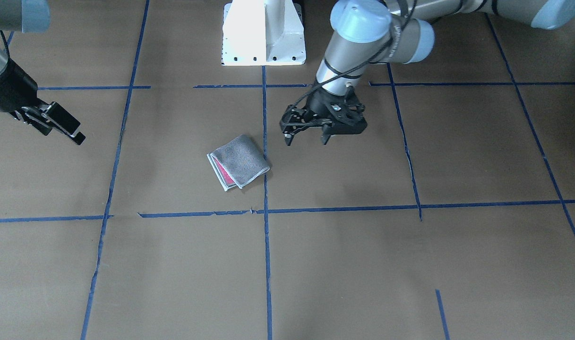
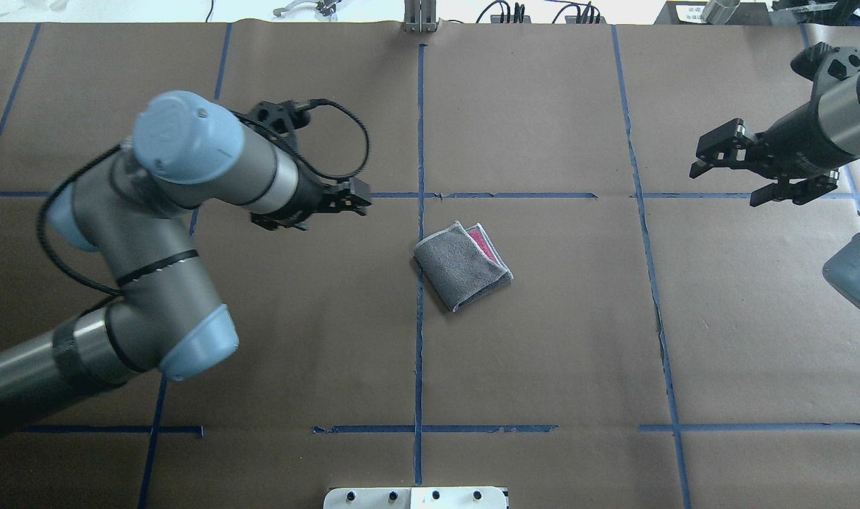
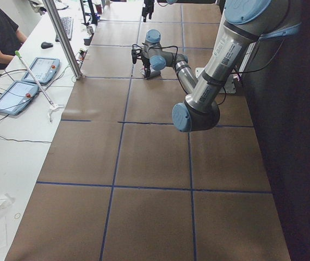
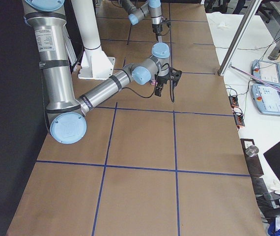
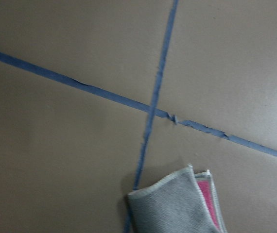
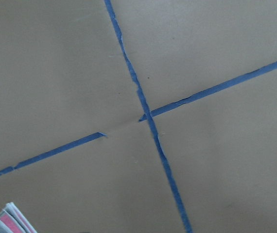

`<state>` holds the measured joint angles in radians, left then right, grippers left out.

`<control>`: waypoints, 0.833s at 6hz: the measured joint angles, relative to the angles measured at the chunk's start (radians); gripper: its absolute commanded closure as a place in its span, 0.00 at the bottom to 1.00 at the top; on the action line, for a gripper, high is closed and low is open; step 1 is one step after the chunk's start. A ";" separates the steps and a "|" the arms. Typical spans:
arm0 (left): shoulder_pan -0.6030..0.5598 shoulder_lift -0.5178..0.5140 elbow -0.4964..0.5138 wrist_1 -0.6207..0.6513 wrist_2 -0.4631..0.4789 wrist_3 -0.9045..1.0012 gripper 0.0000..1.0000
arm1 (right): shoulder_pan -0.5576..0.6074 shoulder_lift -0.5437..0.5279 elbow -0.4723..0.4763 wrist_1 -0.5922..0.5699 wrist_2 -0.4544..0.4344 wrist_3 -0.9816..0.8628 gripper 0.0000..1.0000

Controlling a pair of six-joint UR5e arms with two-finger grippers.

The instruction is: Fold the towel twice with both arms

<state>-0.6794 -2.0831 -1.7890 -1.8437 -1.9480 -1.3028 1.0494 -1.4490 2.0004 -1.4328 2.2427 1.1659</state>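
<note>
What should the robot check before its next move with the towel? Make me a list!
1. The towel lies folded on the table, grey side out: ok.
2. Its edges line up neatly: not ok, a pink strip peeks out on one side.
3. The left hand is open, empty and clear of the towel: ok.
4. The right hand is open, empty and far off to the side: ok.
5. Folded exactly twice: cannot tell.

Towel [image 2: 462, 265]: fuzzy matt cloth. Table [image 2: 543, 353]: matt brown paper, blue tape lines [image 2: 420, 141].
</note>
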 measured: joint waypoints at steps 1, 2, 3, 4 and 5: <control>-0.077 0.109 -0.037 0.001 -0.067 0.187 0.00 | 0.025 -0.036 -0.007 -0.021 0.010 -0.140 0.00; -0.185 0.209 -0.053 0.002 -0.149 0.401 0.00 | 0.062 -0.070 -0.016 -0.053 0.043 -0.307 0.00; -0.306 0.295 -0.057 0.004 -0.231 0.607 0.00 | 0.110 -0.103 -0.038 -0.079 0.091 -0.494 0.00; -0.423 0.373 -0.059 0.030 -0.297 0.815 0.00 | 0.167 -0.138 -0.063 -0.098 0.126 -0.663 0.00; -0.534 0.446 -0.066 0.093 -0.334 1.032 0.00 | 0.235 -0.183 -0.083 -0.108 0.138 -0.802 0.00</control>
<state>-1.2137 -1.6367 -1.8548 -1.7505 -2.2817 -0.2712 1.2839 -1.6320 1.9174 -1.5406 2.3809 0.3634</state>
